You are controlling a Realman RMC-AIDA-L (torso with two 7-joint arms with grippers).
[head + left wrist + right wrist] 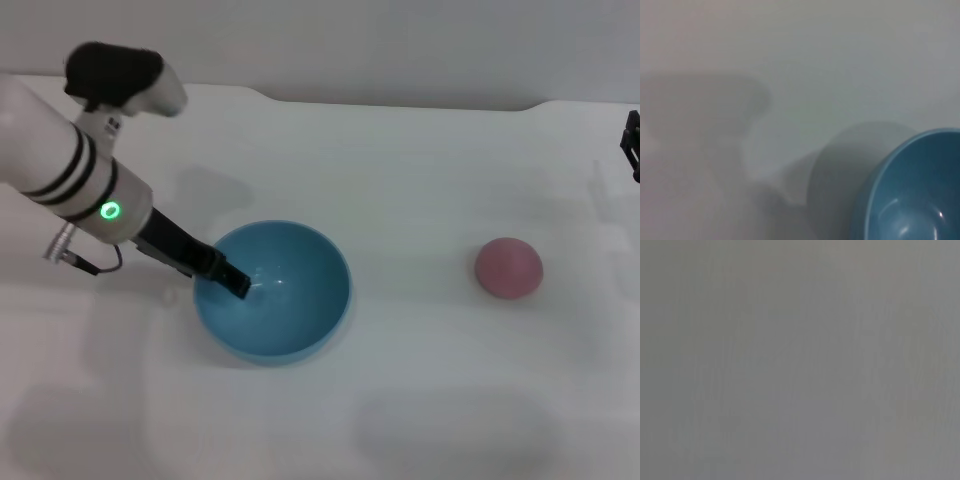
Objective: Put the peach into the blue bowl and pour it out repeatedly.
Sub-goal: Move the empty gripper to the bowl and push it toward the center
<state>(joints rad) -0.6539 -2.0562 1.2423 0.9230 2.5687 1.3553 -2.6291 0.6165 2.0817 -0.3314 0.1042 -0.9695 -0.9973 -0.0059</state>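
The blue bowl [285, 300] stands upright on the white table, left of centre, and holds nothing. My left gripper [228, 278] reaches down from the left and is shut on the bowl's left rim, with one dark finger [236, 284] inside the bowl. The left wrist view shows part of the bowl [912, 200] and its shadow. The peach [508, 267], a small pink ball, lies on the table to the right of the bowl, well apart from it. My right gripper [631, 145] is parked at the far right edge, away from the peach.
The white table [400, 180] runs back to a pale wall. The right wrist view shows only a plain grey surface.
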